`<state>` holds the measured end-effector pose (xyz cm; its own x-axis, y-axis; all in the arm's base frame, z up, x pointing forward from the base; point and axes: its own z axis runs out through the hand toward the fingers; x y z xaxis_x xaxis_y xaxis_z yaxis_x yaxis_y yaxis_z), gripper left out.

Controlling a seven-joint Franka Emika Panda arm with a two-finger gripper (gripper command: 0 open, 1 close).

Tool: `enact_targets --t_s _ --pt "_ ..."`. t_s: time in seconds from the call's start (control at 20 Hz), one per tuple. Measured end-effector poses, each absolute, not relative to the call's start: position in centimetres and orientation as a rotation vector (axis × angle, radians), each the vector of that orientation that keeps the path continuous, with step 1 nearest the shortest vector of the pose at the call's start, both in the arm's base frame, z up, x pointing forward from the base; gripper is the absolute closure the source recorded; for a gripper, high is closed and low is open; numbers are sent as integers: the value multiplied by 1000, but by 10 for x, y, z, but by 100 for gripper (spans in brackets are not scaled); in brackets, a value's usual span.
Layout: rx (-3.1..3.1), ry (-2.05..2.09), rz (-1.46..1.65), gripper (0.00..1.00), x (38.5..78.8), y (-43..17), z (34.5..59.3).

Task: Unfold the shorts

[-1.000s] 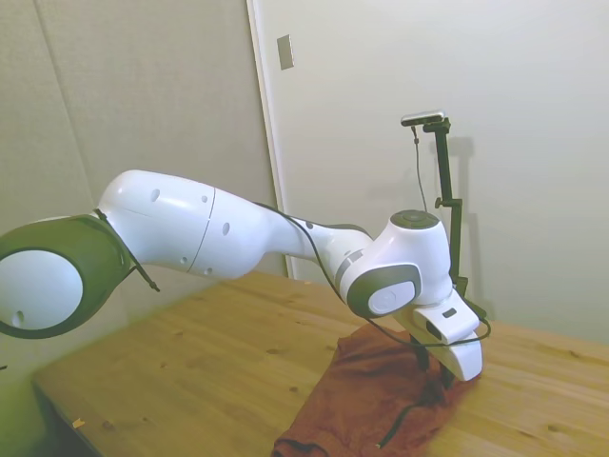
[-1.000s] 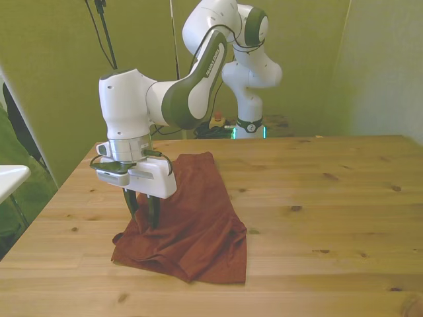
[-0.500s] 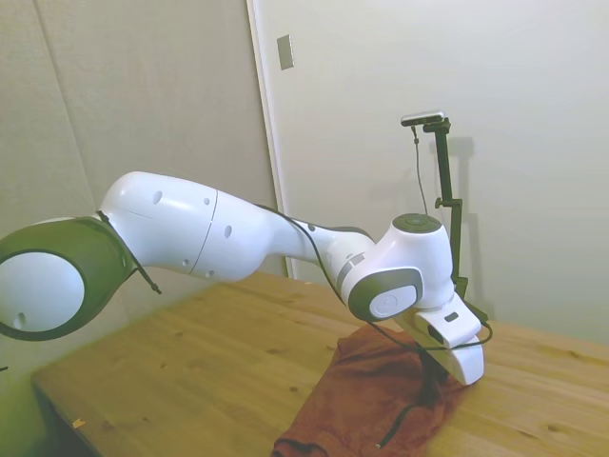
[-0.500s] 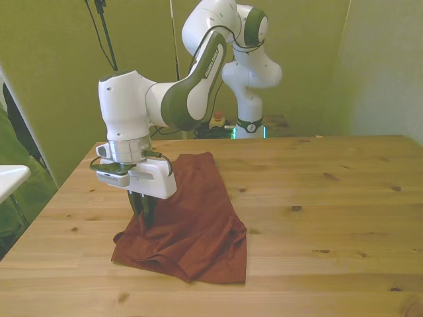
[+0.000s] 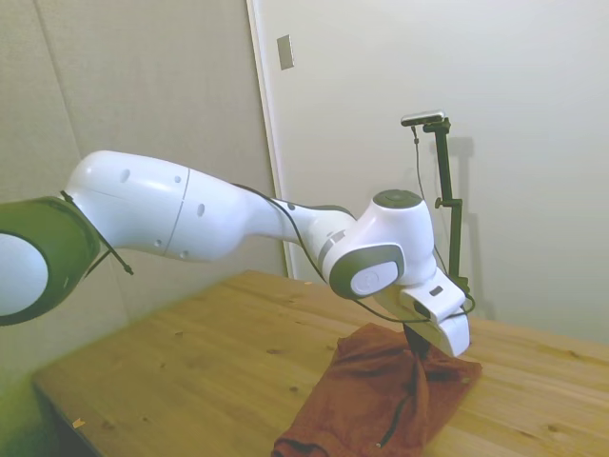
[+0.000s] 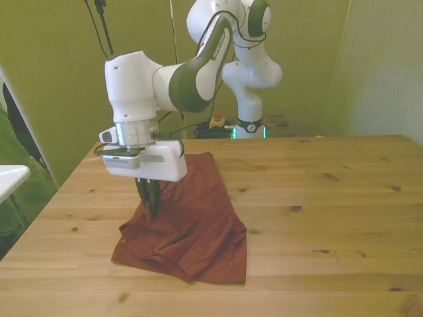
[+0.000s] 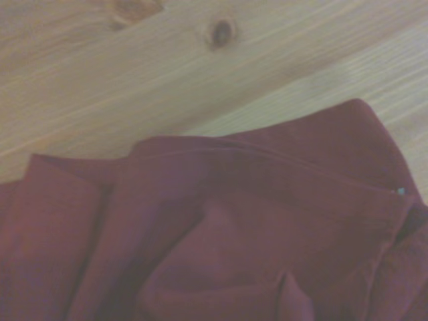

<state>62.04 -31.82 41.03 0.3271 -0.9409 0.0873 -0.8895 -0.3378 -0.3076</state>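
Gripper (image 6: 151, 206) jaws clamped together on a pinch of the shorts (image 6: 188, 228), lifting one edge into a peak; the rest lies rumpled on the table (image 6: 317, 205).

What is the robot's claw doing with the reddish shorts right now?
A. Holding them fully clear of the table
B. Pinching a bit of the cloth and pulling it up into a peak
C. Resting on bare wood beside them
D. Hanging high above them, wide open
B. In the front view the claw is shut on the shorts, and the cloth rises to a peak at its tips while the rest lies on the table.
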Motion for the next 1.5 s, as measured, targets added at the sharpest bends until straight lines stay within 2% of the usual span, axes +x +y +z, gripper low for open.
enact_targets --t_s 0.2,0.45,0.7,1.0,1.05,1.3,1.5 --pt "-2459 1571 -403 100 618 -267 444" --pt "-2597 1458 -460 100 630 -161 472" --pt "-2751 1345 -522 100 645 -64 472" --pt "-2915 1196 -603 100 670 32 452" --pt "-2936 1185 -592 0 674 40 449" --pt "-3033 1087 -496 0 690 58 430" --pt "-3071 985 -471 0 706 64 424"
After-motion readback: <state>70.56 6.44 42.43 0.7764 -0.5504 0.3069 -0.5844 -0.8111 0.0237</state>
